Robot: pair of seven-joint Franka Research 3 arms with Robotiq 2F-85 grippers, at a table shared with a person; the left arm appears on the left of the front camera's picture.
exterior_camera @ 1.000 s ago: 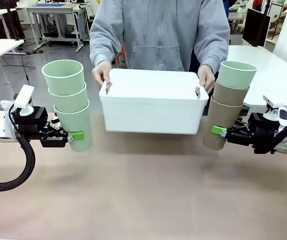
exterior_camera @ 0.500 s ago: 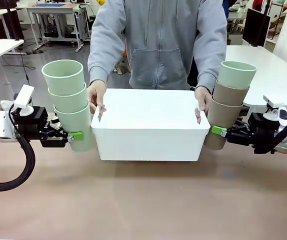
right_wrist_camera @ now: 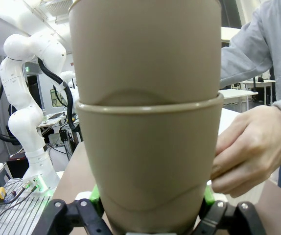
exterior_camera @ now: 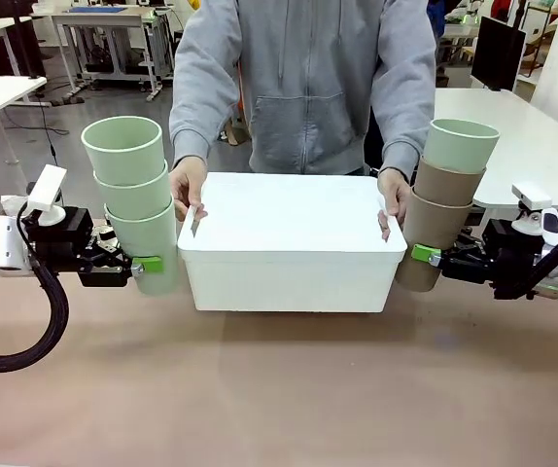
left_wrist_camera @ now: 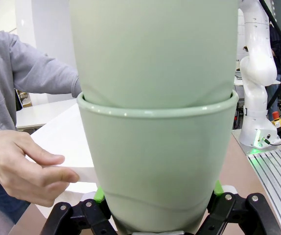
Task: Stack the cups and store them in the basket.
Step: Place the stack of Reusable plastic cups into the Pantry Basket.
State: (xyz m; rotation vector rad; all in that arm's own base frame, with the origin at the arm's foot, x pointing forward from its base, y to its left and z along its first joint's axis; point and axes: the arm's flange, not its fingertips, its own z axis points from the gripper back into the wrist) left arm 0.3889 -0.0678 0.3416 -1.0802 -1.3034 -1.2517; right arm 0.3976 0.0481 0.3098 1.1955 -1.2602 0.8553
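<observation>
Three pale green cups (exterior_camera: 135,190) are stacked, and my left gripper (exterior_camera: 141,265) is shut on the bottom one, holding the stack upright at the left. At the right, my right gripper (exterior_camera: 421,255) is shut on the lowest of two tan cups (exterior_camera: 435,219), which carry a green cup (exterior_camera: 460,144) on top. The white basket (exterior_camera: 289,282) is down at the table top between the two stacks, with the person's hands (exterior_camera: 188,185) on its short sides. Up close, the left gripper (left_wrist_camera: 157,200) clamps a green cup (left_wrist_camera: 155,156) and the right gripper (right_wrist_camera: 150,198) clamps a tan cup (right_wrist_camera: 148,156).
The person in a grey hoodie (exterior_camera: 308,78) stands at the far edge behind the basket. A hand (right_wrist_camera: 250,147) on the basket lies close beside the tan stack. Brown table (exterior_camera: 279,389) stretches free toward me. White tables (exterior_camera: 522,136) stand behind.
The person has brought the basket down and toward me, setting it between the two stacks. Both arms and their stacks have stayed still.
</observation>
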